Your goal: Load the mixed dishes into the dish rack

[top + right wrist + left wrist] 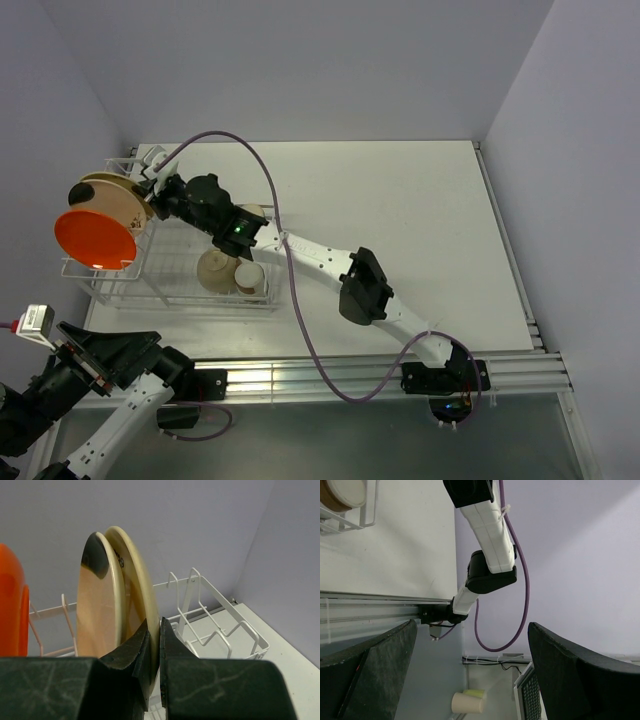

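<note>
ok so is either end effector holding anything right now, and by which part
The right end effector pinches the rim of the cream shallow dish, which stands on edge in the dish rack. The left end effector is open and empty.

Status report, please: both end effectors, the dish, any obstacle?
Left end effector open, empty. Right end effector shut on cream dish rim, dish upright in dish rack. Orange plate racked alongside; no obstacle seen.

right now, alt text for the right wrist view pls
The right hand is shut on the rim of a cream dish standing upright in the rack. An orange plate stands at the far left; bare white wire slots lie to the right.
</note>
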{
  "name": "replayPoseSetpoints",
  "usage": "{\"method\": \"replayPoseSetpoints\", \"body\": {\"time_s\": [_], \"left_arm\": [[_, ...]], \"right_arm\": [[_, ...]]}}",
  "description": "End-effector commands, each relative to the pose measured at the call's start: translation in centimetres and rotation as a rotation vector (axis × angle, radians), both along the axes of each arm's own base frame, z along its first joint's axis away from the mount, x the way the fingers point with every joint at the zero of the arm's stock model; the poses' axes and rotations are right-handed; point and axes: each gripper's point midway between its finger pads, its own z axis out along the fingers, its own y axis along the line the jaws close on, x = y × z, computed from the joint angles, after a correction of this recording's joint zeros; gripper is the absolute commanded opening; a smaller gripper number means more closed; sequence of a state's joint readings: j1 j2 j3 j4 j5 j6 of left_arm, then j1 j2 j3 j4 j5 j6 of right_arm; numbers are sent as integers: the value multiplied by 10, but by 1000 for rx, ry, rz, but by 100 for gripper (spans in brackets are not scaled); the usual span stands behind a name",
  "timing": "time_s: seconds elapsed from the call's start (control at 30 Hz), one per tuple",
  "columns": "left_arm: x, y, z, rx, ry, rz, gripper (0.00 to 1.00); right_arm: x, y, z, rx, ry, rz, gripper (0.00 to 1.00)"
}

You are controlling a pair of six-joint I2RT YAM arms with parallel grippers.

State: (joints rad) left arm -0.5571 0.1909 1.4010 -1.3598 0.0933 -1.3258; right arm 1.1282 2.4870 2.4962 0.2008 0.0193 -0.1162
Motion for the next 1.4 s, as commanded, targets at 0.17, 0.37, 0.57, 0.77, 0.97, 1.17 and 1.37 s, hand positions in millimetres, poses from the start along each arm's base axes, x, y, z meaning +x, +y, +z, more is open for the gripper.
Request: {"method": "replayPoseSetpoints", "body": {"time_s": [0.17,0.37,0.57,0.77,0.97,1.17,1.37], "left_arm": [[-6,-1,-4,-8,10,-24,99],[-6,-1,-5,-9,13,-23,99],[-5,1,-4,-13,13,-13,99],[-3,2,-5,-22,12,-1,99],[-1,3,-7,-30,22,10,99],[6,1,-14,-30,54,17,99],[22,-18,-19,15,68,-38,99]], "right_arm": [[-7,-1,39,110,-37,5,14],[-5,-3,40,111,-35,-6,48],[-5,-8,51,118,-43,-13,59],[-2,-18,62,116,-47,-22,60],[2,-33,83,139,-56,-31,60],[8,-55,115,175,-67,-42,66],[29,-89,134,166,-68,-114,77]]}}
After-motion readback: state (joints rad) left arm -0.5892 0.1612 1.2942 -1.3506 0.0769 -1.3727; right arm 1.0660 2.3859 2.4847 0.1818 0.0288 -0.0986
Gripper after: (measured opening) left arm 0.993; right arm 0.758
